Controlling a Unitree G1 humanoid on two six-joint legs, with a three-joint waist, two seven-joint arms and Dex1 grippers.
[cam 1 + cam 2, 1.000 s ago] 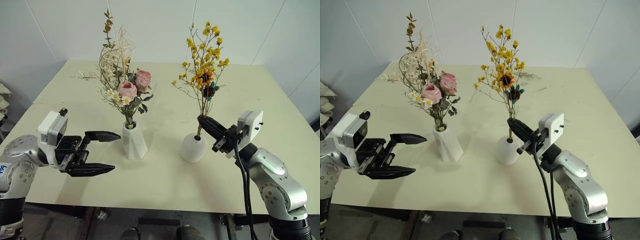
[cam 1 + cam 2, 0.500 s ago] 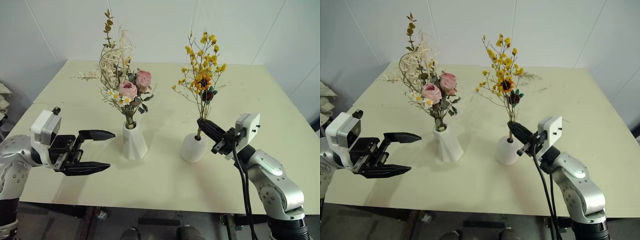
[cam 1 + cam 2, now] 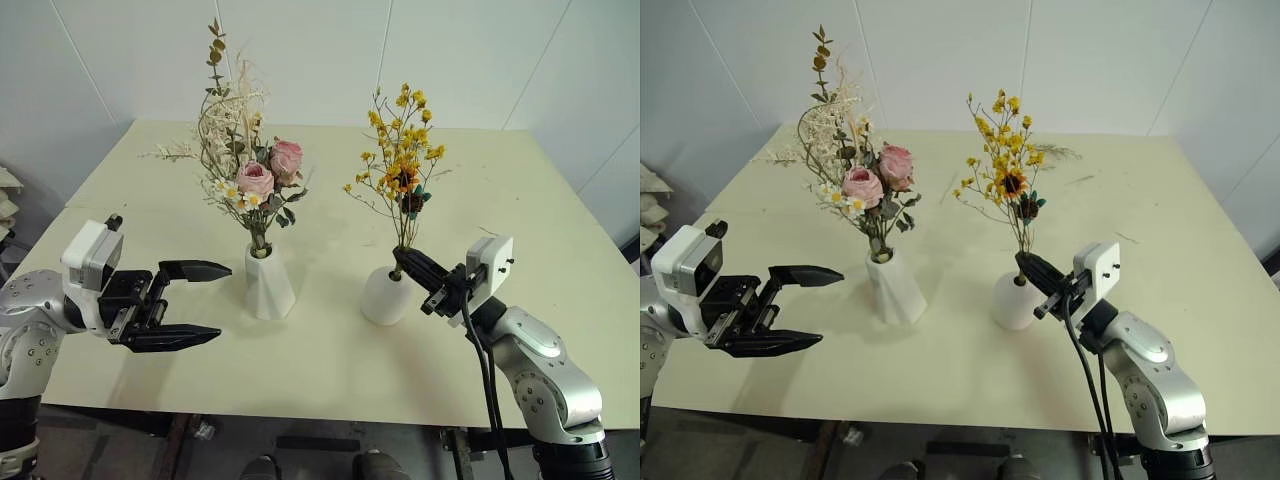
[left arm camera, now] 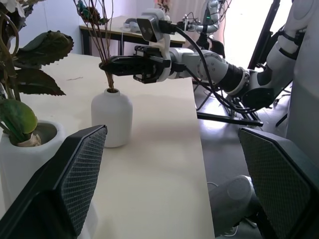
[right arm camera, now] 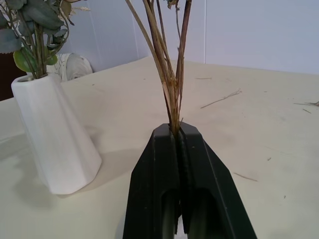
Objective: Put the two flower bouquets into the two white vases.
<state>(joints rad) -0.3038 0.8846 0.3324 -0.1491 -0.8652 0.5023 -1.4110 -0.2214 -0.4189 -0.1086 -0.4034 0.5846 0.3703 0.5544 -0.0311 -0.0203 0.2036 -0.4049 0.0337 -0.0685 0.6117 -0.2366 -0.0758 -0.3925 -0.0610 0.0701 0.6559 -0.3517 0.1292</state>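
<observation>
The big bouquet (image 3: 250, 170) of pink roses, daisies and pale grasses stands upright in the tall twisted white vase (image 3: 268, 287). To its right, the slim yellow bouquet (image 3: 402, 165) rises from the mouth of the short rounded white vase (image 3: 383, 296). My right gripper (image 3: 400, 262) is shut on its brown stems (image 5: 172, 89) just above that mouth. My left gripper (image 3: 222, 302) hangs open and empty to the left of the tall vase, pointing toward it. The left wrist view looks past both vases (image 4: 112, 117) to the right gripper (image 4: 108, 66).
Both vases stand near the middle of a pale table (image 3: 330, 380). Loose dried sprigs (image 3: 172, 152) lie at its far left, and thin twigs (image 3: 1058, 153) lie at the far right. White walls close in behind the table.
The yellow bouquet has sunk lower, its stems going down into the short vase, with my right gripper shut on them throughout. The left gripper has drawn back slightly to the left.
</observation>
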